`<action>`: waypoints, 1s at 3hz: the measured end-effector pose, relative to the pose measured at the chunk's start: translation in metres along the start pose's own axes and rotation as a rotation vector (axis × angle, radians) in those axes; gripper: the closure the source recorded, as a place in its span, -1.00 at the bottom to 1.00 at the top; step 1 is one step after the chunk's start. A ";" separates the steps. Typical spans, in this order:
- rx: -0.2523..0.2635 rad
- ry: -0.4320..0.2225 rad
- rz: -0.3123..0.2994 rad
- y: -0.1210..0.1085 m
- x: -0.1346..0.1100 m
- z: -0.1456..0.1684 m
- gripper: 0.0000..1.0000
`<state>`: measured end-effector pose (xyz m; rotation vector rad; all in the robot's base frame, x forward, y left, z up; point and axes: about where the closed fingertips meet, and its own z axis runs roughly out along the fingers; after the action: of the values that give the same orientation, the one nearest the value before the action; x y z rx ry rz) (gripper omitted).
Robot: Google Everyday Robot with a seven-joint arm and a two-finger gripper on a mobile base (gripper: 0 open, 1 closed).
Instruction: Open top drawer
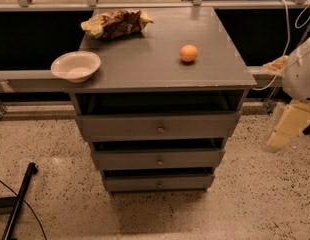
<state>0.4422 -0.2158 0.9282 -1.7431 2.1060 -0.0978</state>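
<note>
The top drawer [130, 127] is the widest grey front of the three, just under the cabinet top, with a small round metal knob [160, 129] at its centre. A dark gap shows above its front. Two narrower grey drawers [157, 160] sit below it. My gripper [284, 130], pale yellow under a white arm housing [302, 71], hangs to the right of the cabinet and higher than its top. It is apart from the cabinet and touches nothing.
On the grey cabinet top [145, 66] are a white bowl [76, 65] at the left edge, a crumpled snack bag [115, 23] at the back and an orange [189, 53]. A black pole [17, 201] lies on the speckled floor at the left. Cables hang at the right.
</note>
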 end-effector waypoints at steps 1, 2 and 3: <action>0.001 -0.001 -0.002 0.000 -0.001 0.000 -1.00; 0.006 -0.082 -0.028 -0.006 -0.023 0.022 -1.00; -0.018 -0.173 -0.134 -0.001 -0.095 0.074 -1.00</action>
<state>0.4826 -0.1105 0.8852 -1.8322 1.8728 0.0338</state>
